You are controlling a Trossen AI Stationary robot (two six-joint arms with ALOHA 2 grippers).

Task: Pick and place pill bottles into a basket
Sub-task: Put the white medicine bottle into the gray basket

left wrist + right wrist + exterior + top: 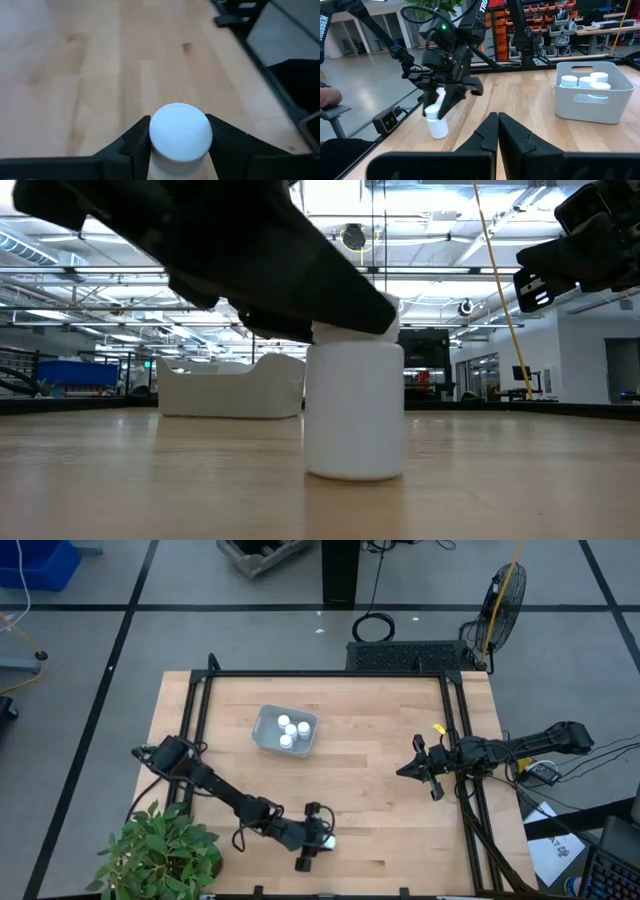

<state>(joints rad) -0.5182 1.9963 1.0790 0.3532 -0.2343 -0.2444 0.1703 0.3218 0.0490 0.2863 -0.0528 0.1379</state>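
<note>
A white pill bottle (355, 415) stands upright on its base on the wooden table near the front edge; it also shows in the high view (329, 838) and the right wrist view (438, 126). My left gripper (177, 119) is shut on its top. The pale basket (285, 730) sits at the table's far middle with several white bottles (585, 82) standing in it. My right gripper (497, 117) is shut and empty, hovering over the table's right side (408, 770). My left gripper pinches the bottle's white cap (181, 132) between its two fingers (137, 142), one on each side. The fingers come from above, slanting down from the table's left. The bottle stands upright with its base (355, 472) on the table.
A potted plant (160, 852) stands at the table's near left corner. Black frame rails (455, 725) run along the table's left, far and right edges. Bare wood lies between the held bottle and the basket.
</note>
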